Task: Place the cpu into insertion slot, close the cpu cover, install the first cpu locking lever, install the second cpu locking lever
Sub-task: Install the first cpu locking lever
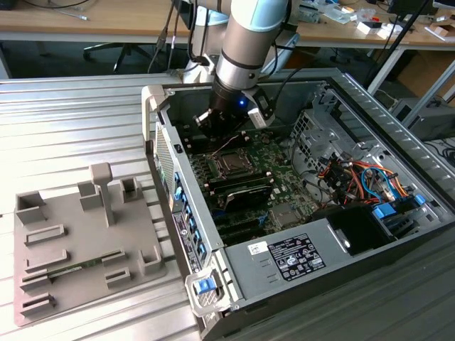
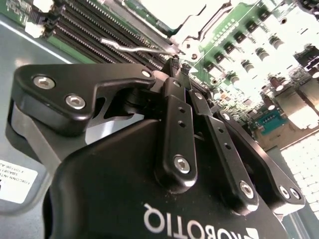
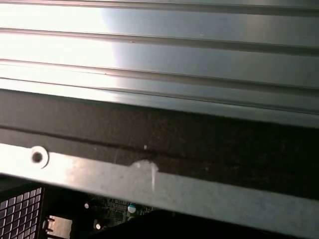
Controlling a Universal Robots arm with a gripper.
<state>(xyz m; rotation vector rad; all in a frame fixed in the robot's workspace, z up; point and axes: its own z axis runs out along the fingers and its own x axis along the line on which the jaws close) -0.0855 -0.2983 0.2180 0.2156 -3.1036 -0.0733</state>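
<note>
**Ana:** Closest to the lens in the exterior view is the blue latch (image 1: 206, 285) on the near corner of the open computer case (image 1: 234, 266), low in the frame. What sits behind it?

**Ben:** Inside lies the green motherboard (image 1: 274, 181). Near the frame's centre is the insertion slot (image 1: 229, 165), a dark square with a shiny rim. Whether the cpu lies in it, or how the cpu cover stands, I cannot make out. The arm (image 1: 249, 50) comes down from the top edge, and its gripper (image 1: 213, 128) hangs just above and to the upper left of the slot, fingertips hidden against the dark case wall.

**Ana:** And at the lower left?

**Ben:** A grey fixture tray (image 1: 78, 241) on the ribbed metal table (image 1: 71, 121), right beside the case.

**Ana:** Second wrist view?

**Ben:** The black gripper (image 2: 175, 63) body spreads over the lower half. Its two fingers (image 2: 174, 129) run up side by side and meet at their tips, so the pincer is together, with nothing visibly between the tips. Just beyond them a thin silver lever (image 2: 134, 49) lies along the dark memory slots (image 2: 84, 27). Bright metal of the socket frame (image 2: 199, 35) is cut off by the top edge and washed out.

**Ana:** First wrist view?

**Ben:** Ribbed metal across the top, a dark band below, then a pale case rail (image 3: 164, 186). A sliver of green board (image 3: 117, 209) peeks out at the bottom, mostly hidden.
</note>
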